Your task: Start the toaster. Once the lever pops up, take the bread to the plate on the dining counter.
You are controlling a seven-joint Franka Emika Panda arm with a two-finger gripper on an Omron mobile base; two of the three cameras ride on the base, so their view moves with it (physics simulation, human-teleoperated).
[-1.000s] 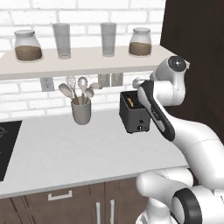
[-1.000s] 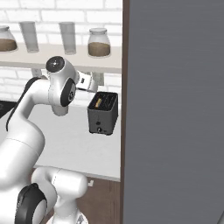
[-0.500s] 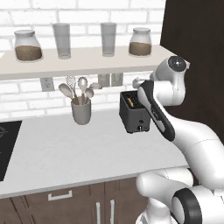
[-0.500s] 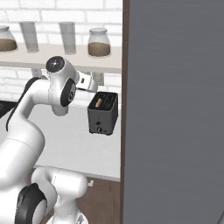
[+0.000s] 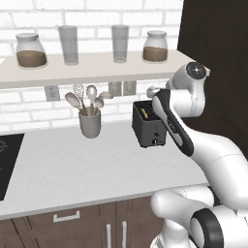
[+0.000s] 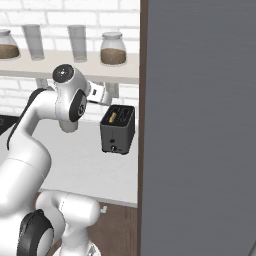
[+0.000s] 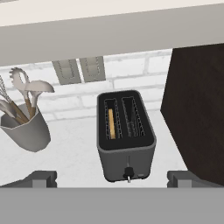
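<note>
The toaster [image 7: 126, 135] stood at the centre of the hand view, upright on the white counter [image 7: 70, 162], with its small round knob [image 7: 128, 172] low on the near face. The bread [image 7: 111, 124] sat on edge in the left slot as seen in that view, showing as a thin tan strip; the right slot looked dark. The gripper [image 7: 112, 178] was spread wide, its two finger tips at the lower left and lower right of the frame, well apart, with the toaster between them further off and nothing between the tips.

In the left base view the toaster [image 5: 149, 123] was right of centre, partly covered by the white arm [image 5: 180, 121]. A grey utensil cup [image 5: 90, 123] with spoons and a whisk stood left of it, near the brick wall. On the shelf [image 5: 87, 72] above were two jars and two glasses.

In the right base view the toaster [image 6: 118, 130] stood at centre, just beside a tall grey panel [image 6: 200, 125] along the right of the frame.
</note>
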